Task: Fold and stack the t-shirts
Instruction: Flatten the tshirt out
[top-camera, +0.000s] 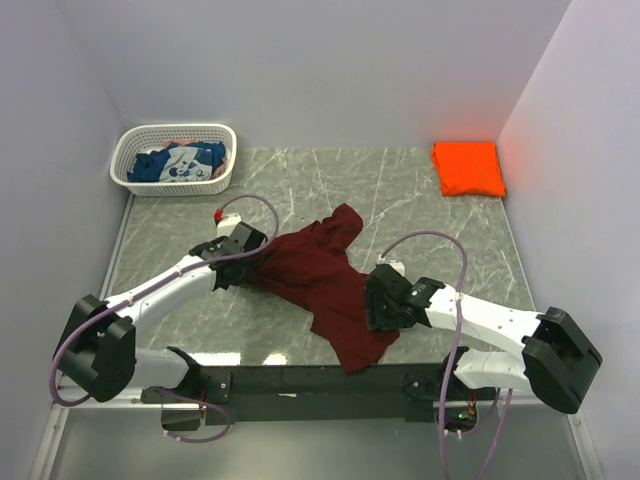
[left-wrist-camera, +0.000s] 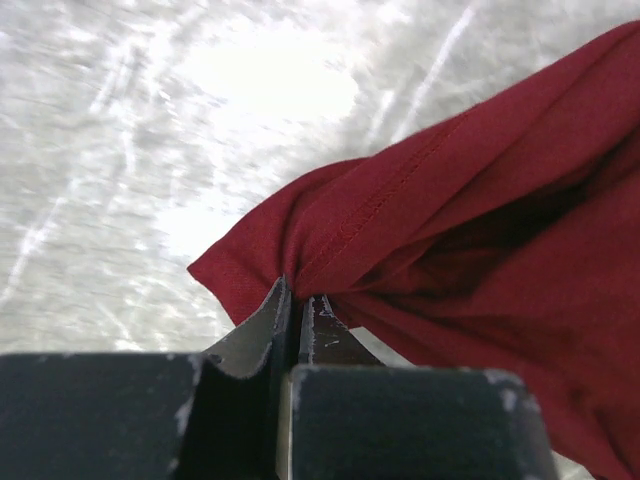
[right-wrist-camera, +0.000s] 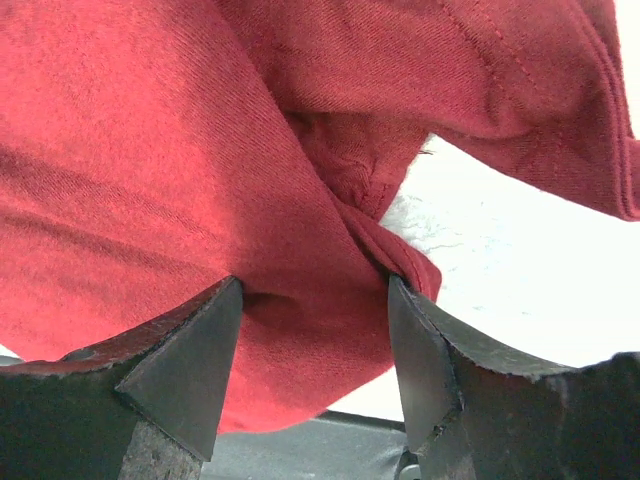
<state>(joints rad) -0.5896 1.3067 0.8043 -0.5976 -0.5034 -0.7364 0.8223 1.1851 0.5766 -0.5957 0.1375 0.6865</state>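
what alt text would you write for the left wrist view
The left jaws, seen from just behind, are pinched shut on a bunched, stitched edge of the maroon shirt, which spreads away to the right. Beyond it lies the pale marbled table, washed out by glare.

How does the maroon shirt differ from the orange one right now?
The maroon shirt lies crumpled mid-table; the orange shirt sits folded square in the far right corner. The left pincer is shut on the maroon shirt; nothing touches the orange shirt. Both are plain.
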